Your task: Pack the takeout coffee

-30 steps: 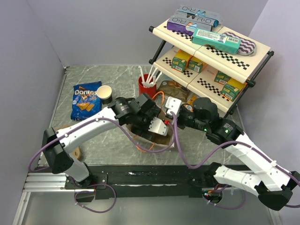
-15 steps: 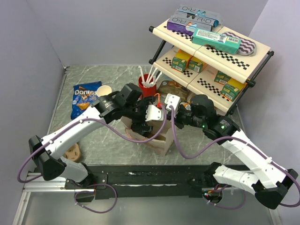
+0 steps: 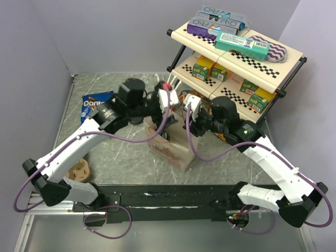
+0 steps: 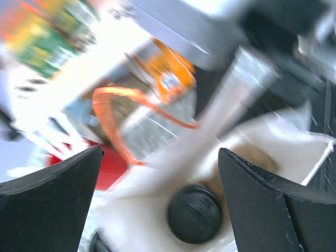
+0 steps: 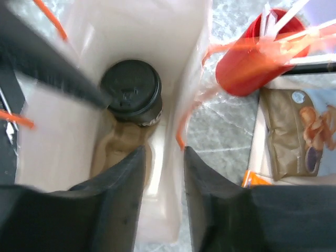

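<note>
The takeout coffee, a small dark cup under a round black lid, stands in a brown carrier at the bottom of the paper bag. My right gripper straddles the bag's white side wall, one finger inside and one outside, jaws parted. In the top view the right gripper is at the bag's back right rim. My left gripper hangs wide open above the bag mouth with nothing in it. From above, the left gripper sits just behind the bag.
A red cup with white straws stands close beside the bag. A brown snack packet lies right of it. A two-tier shelf of boxes fills the back right. A blue Doritos bag lies at the left, and a round brown item near the front left.
The left arm has lifted out of the bag and swung toward the back, still open. The right gripper's jaws have parted on the bag wall.
</note>
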